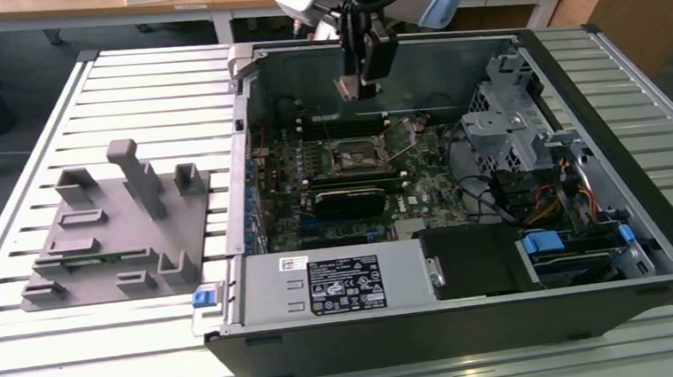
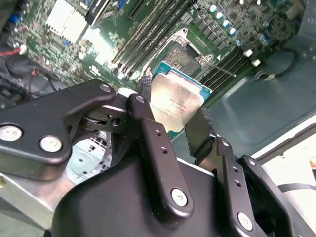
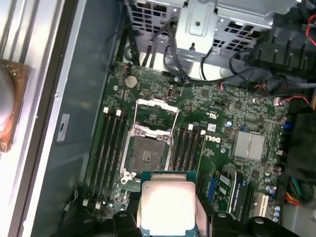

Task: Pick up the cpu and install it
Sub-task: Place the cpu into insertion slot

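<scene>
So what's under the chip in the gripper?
The chip, held in the gripper, hangs above the motherboard; its open socket looks empty. The board right behind the chip is covered.

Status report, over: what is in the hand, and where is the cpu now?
The hand shut on the cpu. Held above the motherboard, not seated. The socket open, empty; nothing across it.

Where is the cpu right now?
The cpu is clamped in the gripper, in the air above the motherboard, near its open, empty socket in both wrist views. In the exterior view it hangs over the open computer case.
</scene>
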Available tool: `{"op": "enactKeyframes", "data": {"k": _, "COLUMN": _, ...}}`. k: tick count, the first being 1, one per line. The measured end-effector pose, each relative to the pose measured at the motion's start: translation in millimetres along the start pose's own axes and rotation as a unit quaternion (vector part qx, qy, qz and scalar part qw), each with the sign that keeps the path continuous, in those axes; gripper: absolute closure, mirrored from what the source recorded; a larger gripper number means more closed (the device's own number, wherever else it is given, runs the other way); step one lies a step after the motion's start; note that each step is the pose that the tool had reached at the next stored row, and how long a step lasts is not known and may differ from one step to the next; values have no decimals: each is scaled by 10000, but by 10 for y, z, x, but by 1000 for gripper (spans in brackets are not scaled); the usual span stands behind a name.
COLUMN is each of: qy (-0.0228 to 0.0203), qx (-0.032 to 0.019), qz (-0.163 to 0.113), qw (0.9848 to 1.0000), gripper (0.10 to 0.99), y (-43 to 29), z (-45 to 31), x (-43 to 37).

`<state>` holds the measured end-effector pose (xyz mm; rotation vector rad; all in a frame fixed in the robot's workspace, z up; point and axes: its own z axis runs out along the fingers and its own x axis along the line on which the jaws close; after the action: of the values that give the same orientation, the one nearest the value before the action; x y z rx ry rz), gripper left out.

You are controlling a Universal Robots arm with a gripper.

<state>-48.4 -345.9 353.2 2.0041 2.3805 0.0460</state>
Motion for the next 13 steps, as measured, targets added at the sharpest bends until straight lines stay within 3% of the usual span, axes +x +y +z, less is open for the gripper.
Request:
{"op": "enactKeyframes", "data": {"k": 7, "qy": -34, "qx": 4, "qz": 500, "qw": 9987, "gripper": 561, "y": -1, "z": 18, "x": 1}}
{"op": "enactKeyframes", "data": {"k": 13, "qy": -51, "qx": 6, "qz": 598, "qw": 9982, "gripper": 561, "y": 24, "z": 70, "x": 76}}
